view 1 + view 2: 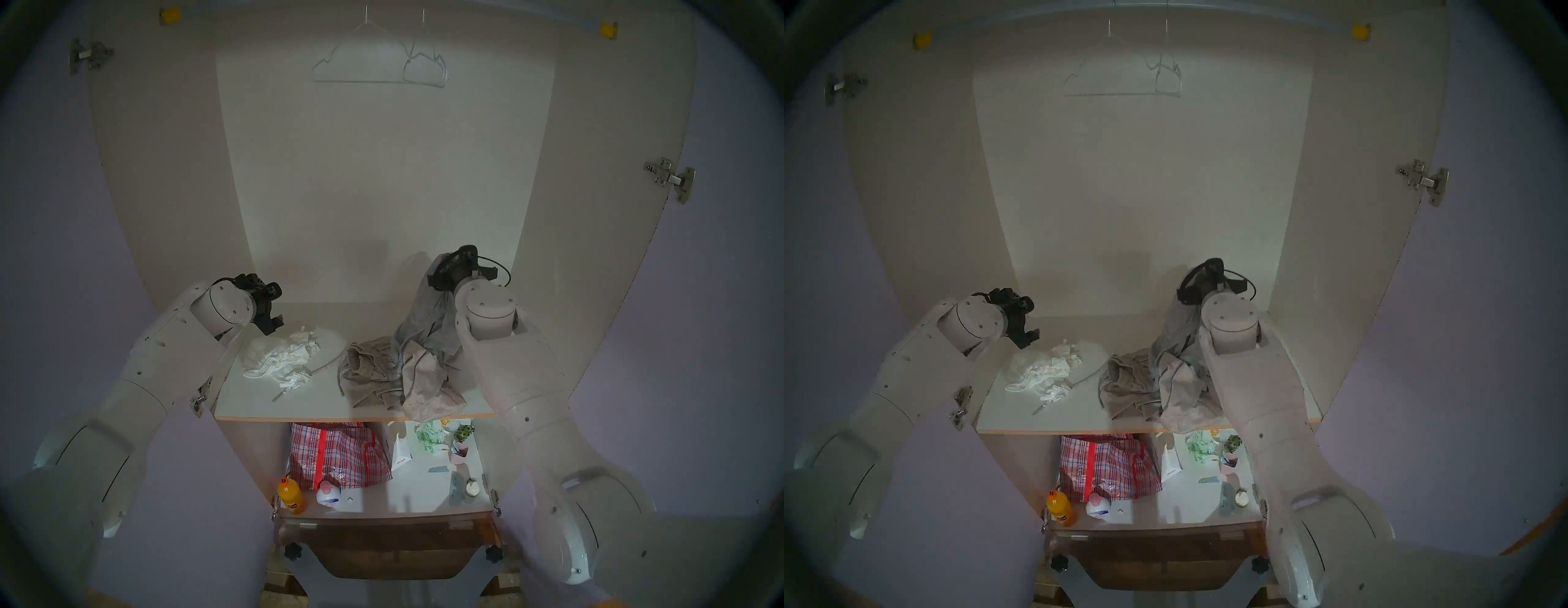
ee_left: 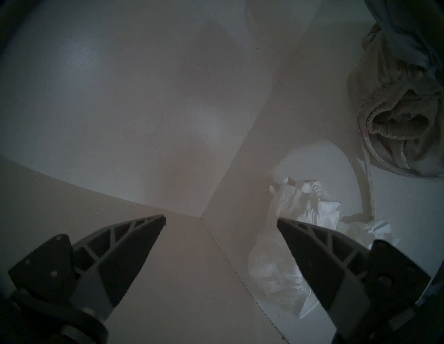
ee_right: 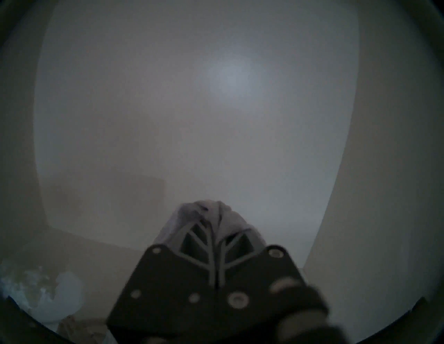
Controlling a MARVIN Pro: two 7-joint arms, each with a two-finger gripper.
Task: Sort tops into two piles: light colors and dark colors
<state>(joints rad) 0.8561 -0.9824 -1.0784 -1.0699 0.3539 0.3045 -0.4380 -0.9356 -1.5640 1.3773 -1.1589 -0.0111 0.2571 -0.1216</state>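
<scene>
R gripper (image 3: 212,224) clamped on grey-blue top (image 1: 428,314), lifted above beige knit (image 1: 373,365) at shelf's (image 1: 263,403) 3 o'clock; fingertips buried in cloth. L gripper (image 2: 221,222) spread wide, holding nothing, white top (image 1: 282,354) heaped at 9 o'clock.

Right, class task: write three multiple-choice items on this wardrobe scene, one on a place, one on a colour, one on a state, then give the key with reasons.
1. Where does the white top lie?
A. on the upper shelf's left part
B. on the lower shelf
C. on a hanger

2. What colour is the garment lifted by the right gripper?
A. red plaid
B. grey-blue
C. orange

3. How do the left gripper jaws stand?
A. shut on white fabric
B. shut and empty
C. open and empty

Key: A, the head view shows it on the upper shelf, below the left arm. B, the grey-blue top hangs from that gripper down to the heap. C, the left wrist view shows a wide gap with nothing between.
</scene>
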